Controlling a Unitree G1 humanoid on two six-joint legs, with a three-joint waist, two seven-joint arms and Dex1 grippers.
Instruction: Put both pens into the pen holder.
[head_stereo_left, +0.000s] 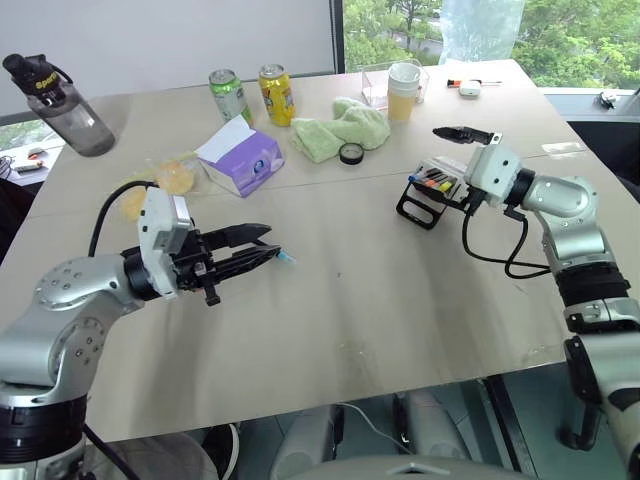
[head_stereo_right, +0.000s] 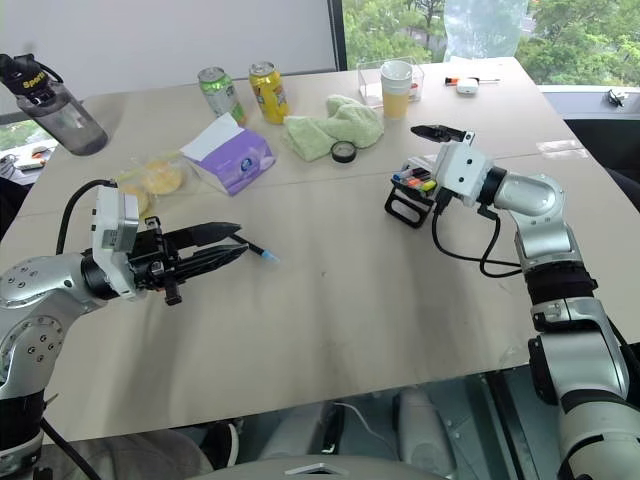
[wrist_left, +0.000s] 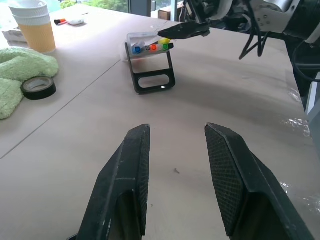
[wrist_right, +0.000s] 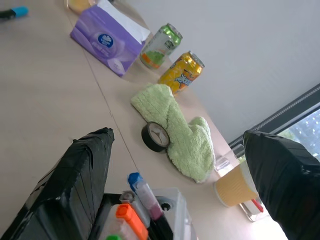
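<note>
While the right gripper (head_stereo_left: 462, 133) hangs over the small black wire-frame pen holder (head_stereo_left: 432, 192) with its two black fingers spread wide and empty, the left gripper (head_stereo_left: 262, 245) sits low over the pale wooden table (head_stereo_left: 380, 300) on the robot's left, its fingers apart and empty near the black pen with a light blue tip (head_stereo_left: 281, 257), whose tip pokes out past the fingertips. Head view: holder stands at mid-right of the table, orange, green and yellow marker caps showing inside. Behind it, a paper cup (head_stereo_left: 404, 90) and a clear plastic box (head_stereo_left: 376, 85). A purple tissue box (head_stereo_left: 240, 155), a green can (head_stereo_left: 229, 95), a yellow can (head_stereo_left: 276, 93), a crumpled light green cloth (head_stereo_left: 340, 128) and a roll of black tape (head_stereo_left: 350, 153) lie across the far middle; a dark water bottle (head_stereo_left: 60, 100) stands at the far left corner.

Left wrist view: the two black fingers (wrist_left: 132, 185) stand a narrow gap apart; the pen itself cannot be made out here. The holder (wrist_left: 150, 65) is well ahead, the right gripper's fingers just above it.

Right wrist view: fingers (wrist_right: 75, 185) set far apart, nothing between them. The holder's clear plastic part (wrist_right: 172, 210) lies just below, with a slim magenta-pink pen (wrist_right: 145, 195), blue end up, standing in it beside an orange cap.
</note>
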